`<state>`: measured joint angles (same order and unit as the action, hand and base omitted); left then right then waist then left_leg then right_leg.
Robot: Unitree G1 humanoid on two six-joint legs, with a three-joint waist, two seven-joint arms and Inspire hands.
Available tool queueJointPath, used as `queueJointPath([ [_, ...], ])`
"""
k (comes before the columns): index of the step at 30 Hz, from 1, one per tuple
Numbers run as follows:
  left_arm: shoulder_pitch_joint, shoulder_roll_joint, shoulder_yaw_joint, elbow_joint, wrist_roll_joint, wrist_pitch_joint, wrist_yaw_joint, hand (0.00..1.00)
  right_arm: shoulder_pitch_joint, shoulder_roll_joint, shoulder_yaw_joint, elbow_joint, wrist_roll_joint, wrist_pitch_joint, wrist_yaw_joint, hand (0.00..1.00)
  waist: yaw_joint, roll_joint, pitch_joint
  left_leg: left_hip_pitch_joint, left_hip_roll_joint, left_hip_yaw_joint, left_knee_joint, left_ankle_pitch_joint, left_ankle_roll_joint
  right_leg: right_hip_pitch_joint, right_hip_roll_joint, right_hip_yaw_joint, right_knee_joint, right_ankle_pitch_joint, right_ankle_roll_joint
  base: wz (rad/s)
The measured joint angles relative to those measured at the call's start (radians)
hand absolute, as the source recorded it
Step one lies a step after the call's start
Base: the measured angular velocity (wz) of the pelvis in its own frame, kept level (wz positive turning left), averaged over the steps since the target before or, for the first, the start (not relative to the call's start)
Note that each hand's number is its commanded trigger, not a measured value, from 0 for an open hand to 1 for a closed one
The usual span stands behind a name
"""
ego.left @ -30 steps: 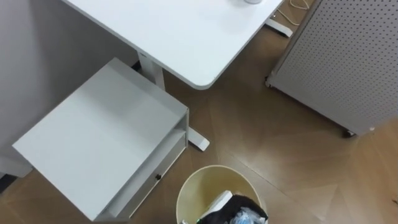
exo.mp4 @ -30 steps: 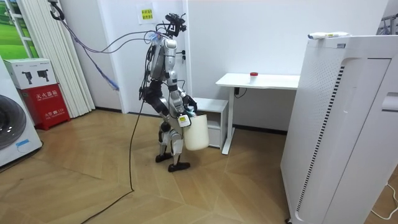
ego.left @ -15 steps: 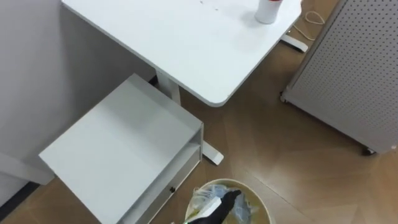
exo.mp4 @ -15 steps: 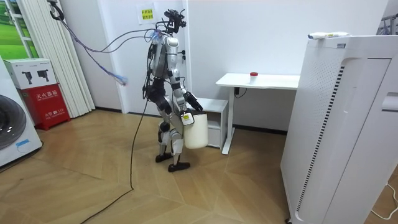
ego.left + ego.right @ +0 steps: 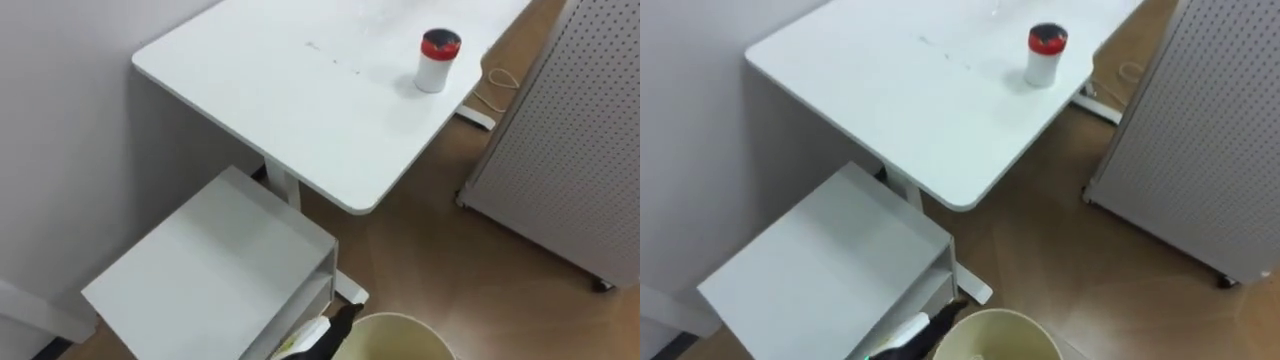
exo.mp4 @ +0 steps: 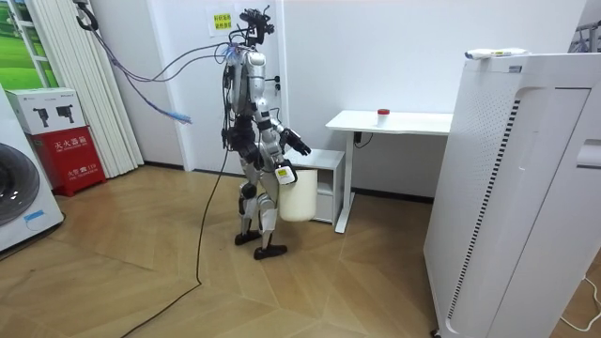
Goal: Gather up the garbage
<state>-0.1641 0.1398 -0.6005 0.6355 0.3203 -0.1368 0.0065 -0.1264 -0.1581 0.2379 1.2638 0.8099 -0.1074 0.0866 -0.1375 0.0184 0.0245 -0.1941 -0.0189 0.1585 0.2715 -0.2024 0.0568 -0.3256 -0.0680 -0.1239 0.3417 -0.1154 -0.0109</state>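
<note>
In the left eye view, a small white canister with a red lid (image 5: 438, 60) is standing near the right edge of the white surface (image 5: 290, 110). The right hand is gripping the rim of a round cream plastic bin (image 5: 398, 320), well apart from the canister. In the room view, the robot is standing before the surface and holding the bin off the floor. Its left hand (image 6: 299, 143) is hovering raised, with its fingers straight.

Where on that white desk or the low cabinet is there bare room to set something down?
The desk is bare from its near rounded corner to the wall side; a red-lidded container stands by its right edge, partway along. The low cabinet's top is bare too. Tightest by the cabinet's front corner, close to the bin's rim.
</note>
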Motion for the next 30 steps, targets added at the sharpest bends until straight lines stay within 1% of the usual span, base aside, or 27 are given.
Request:
queueJointPath([
  [2, 0.012, 0.012, 0.009, -0.035, -0.002, 0.005, -0.002, 0.0, 0.01, -0.002, -0.014, -0.009, -0.011, 0.001, -0.001, 1.0, -0.001, -0.002, -0.0028, 0.017, -0.002, 0.004, -0.004, 0.0, 0.0, 0.013, 0.0, 0.009, -0.001, -0.002, 0.002, -0.09],
  [4, 0.012, 0.028, 0.011, -0.079, -0.003, 0.006, -0.002, 0.0, 0.029, -0.005, -0.027, -0.05, -0.012, 0.014, -0.017, 1.0, -0.007, -0.004, -0.0037, 0.035, -0.004, 0.006, -0.007, 0.0, 0.001, 0.027, 0.0, 0.015, 0.0, -0.002, 0.003, -0.05],
  [5, 0.012, 0.031, 0.012, -0.091, -0.003, 0.006, 0.0, 0.0, 0.035, -0.005, -0.027, -0.064, -0.012, 0.015, -0.023, 1.0, -0.008, -0.005, -0.0034, 0.042, -0.005, 0.006, -0.008, 0.0, 0.001, 0.03, -0.001, 0.018, 0.001, -0.002, 0.004, -0.15],
  [7, 0.027, 0.039, 0.028, -0.127, -0.004, 0.006, 0.008, 0.0, 0.042, -0.006, -0.027, -0.086, -0.015, 0.015, -0.036, 1.0, -0.01, -0.007, -0.0035, 0.079, -0.007, 0.03, -0.025, 0.0, 0.005, 0.048, 0.004, 0.037, 0.001, -0.004, 0.007, -0.28],
  [8, 0.037, 0.041, 0.035, -0.14, -0.004, 0.006, 0.011, 0.0, 0.043, -0.006, -0.027, -0.09, -0.015, 0.015, -0.04, 1.0, -0.01, -0.007, -0.0049, 0.09, -0.007, 0.032, -0.032, -0.001, 0.007, 0.054, 0.006, 0.039, 0.002, -0.004, 0.007, -0.28],
  [9, 0.058, 0.044, 0.056, -0.176, 0.0, 0.005, 0.015, 0.0, 0.056, -0.003, -0.027, -0.107, -0.016, 0.014, -0.044, 1.0, -0.011, -0.009, -0.0063, 0.104, -0.009, 0.04, -0.038, -0.002, 0.011, 0.063, 0.014, 0.044, 0.0, -0.003, 0.008, -0.29],
  [10, 0.076, 0.047, 0.079, -0.217, 0.002, 0.004, 0.023, 0.0, 0.07, -0.003, -0.027, -0.12, -0.023, 0.014, -0.045, 1.0, -0.002, -0.017, -0.0087, 0.114, -0.009, 0.064, -0.041, -0.004, 0.014, 0.064, 0.022, 0.062, 0.0, 0.001, 0.008, -0.36],
  [11, 0.086, 0.047, 0.096, -0.239, 0.002, 0.004, 0.028, 0.0, 0.074, -0.003, -0.027, -0.121, -0.031, 0.015, -0.045, 1.0, 0.006, -0.021, -0.0096, 0.119, -0.008, 0.074, -0.044, -0.005, 0.014, 0.064, 0.026, 0.072, -0.001, 0.004, 0.007, -0.41],
  [12, 0.105, 0.048, 0.135, -0.276, 0.001, -0.003, 0.036, 0.0, 0.079, -0.002, -0.028, -0.125, -0.037, 0.015, -0.044, 1.0, 0.01, -0.026, -0.0134, 0.126, 0.002, 0.091, -0.052, -0.005, 0.015, 0.065, 0.03, 0.08, -0.006, 0.009, 0.008, -0.4],
  [13, 0.121, 0.049, 0.176, -0.301, 0.0, -0.015, 0.053, 0.0, 0.085, 0.001, -0.035, -0.133, -0.037, 0.015, -0.044, 1.0, 0.014, -0.031, -0.0168, 0.134, 0.007, 0.107, -0.059, -0.005, 0.015, 0.07, 0.034, 0.079, -0.018, 0.02, 0.007, -0.39],
  [14, 0.127, 0.051, 0.194, -0.31, 0.0, -0.021, 0.063, 0.0, 0.086, 0.002, -0.037, -0.135, -0.037, 0.014, -0.044, 1.0, 0.019, -0.034, -0.0179, 0.14, 0.009, 0.117, -0.063, -0.005, 0.015, 0.071, 0.034, 0.073, -0.021, 0.023, 0.005, -0.5],
  [15, 0.135, 0.049, 0.222, -0.322, -0.002, -0.025, 0.083, 0.0, 0.089, 0.002, -0.037, -0.135, -0.037, 0.012, -0.044, 1.0, 0.031, -0.037, -0.0185, 0.156, 0.014, 0.138, -0.072, -0.006, 0.015, 0.082, 0.033, 0.049, -0.033, 0.034, 0.001, -0.58],
  [16, 0.142, 0.053, 0.24, -0.344, -0.004, -0.026, 0.102, 0.0, 0.091, 0.003, -0.036, -0.132, -0.039, 0.012, -0.043, 1.0, 0.039, -0.042, -0.0181, 0.168, 0.018, 0.157, -0.078, -0.007, 0.013, 0.086, 0.028, 0.015, -0.036, 0.041, -0.004, -0.55],
  [18, 0.151, 0.056, 0.266, -0.374, -0.003, -0.029, 0.127, 0.0, 0.091, 0.009, -0.036, -0.132, -0.058, 0.012, -0.041, 1.0, 0.047, -0.045, -0.0185, 0.172, 0.021, 0.17, -0.081, -0.01, 0.011, 0.09, 0.02, -0.028, -0.043, 0.047, -0.01, -0.29],
  [19, 0.155, 0.056, 0.268, -0.387, -0.003, -0.029, 0.136, 0.0, 0.093, 0.009, -0.036, -0.132, -0.069, 0.012, -0.041, 1.0, 0.045, -0.045, -0.0185, 0.174, 0.023, 0.17, -0.083, -0.01, 0.011, 0.095, 0.019, -0.031, -0.052, 0.05, -0.01, -0.09],
  [20, 0.166, 0.056, 0.276, -0.426, -0.002, -0.029, 0.143, 0.0, 0.095, 0.011, -0.036, -0.132, -0.088, 0.013, -0.041, 1.0, 0.045, -0.045, -0.0183, 0.177, 0.024, 0.171, -0.086, -0.01, 0.011, 0.099, 0.021, -0.038, -0.058, 0.052, -0.01, -0.04],
  [22, 0.179, 0.054, 0.285, -0.514, -0.012, -0.029, 0.15, 0.0, 0.095, 0.009, -0.047, -0.133, -0.117, 0.013, -0.043, 1.0, 0.057, -0.045, -0.0183, 0.188, 0.026, 0.179, -0.1, -0.01, 0.011, 0.106, 0.027, -0.044, -0.07, 0.055, -0.01, -0.11],
  [24, 0.178, 0.052, 0.287, -0.551, -0.016, -0.04, 0.174, 0.0, 0.095, 0.009, -0.047, -0.134, -0.134, 0.012, -0.047, 1.0, 0.064, -0.044, -0.0178, 0.204, 0.029, 0.183, -0.107, -0.012, 0.008, 0.119, 0.032, -0.045, -0.077, 0.055, -0.01, -0.09],
  [26, 0.178, 0.051, 0.291, -0.566, -0.019, -0.051, 0.191, 0.0, 0.095, 0.009, -0.047, -0.14, -0.154, 0.012, -0.052, 1.0, 0.064, -0.041, -0.0166, 0.22, 0.033, 0.185, -0.113, -0.015, 0.003, 0.136, 0.038, -0.045, -0.088, 0.055, -0.01, -0.06],
  [27, 0.178, 0.052, 0.292, -0.567, -0.021, -0.054, 0.202, 0.0, 0.094, 0.009, -0.047, -0.141, -0.157, 0.01, -0.053, 1.0, 0.061, -0.039, -0.0161, 0.231, 0.035, 0.186, -0.118, -0.016, 0.001, 0.147, 0.041, -0.053, -0.094, 0.055, -0.01, 0.0],
  [30, 0.178, 0.051, 0.303, -0.576, -0.023, -0.054, 0.214, 0.0, 0.096, 0.011, -0.075, -0.144, -0.191, 0.001, -0.052, 1.0, 0.049, -0.034, -0.0137, 0.243, 0.042, 0.184, -0.122, -0.021, -0.004, 0.165, 0.043, -0.071, -0.107, 0.056, -0.01, 0.0],
])
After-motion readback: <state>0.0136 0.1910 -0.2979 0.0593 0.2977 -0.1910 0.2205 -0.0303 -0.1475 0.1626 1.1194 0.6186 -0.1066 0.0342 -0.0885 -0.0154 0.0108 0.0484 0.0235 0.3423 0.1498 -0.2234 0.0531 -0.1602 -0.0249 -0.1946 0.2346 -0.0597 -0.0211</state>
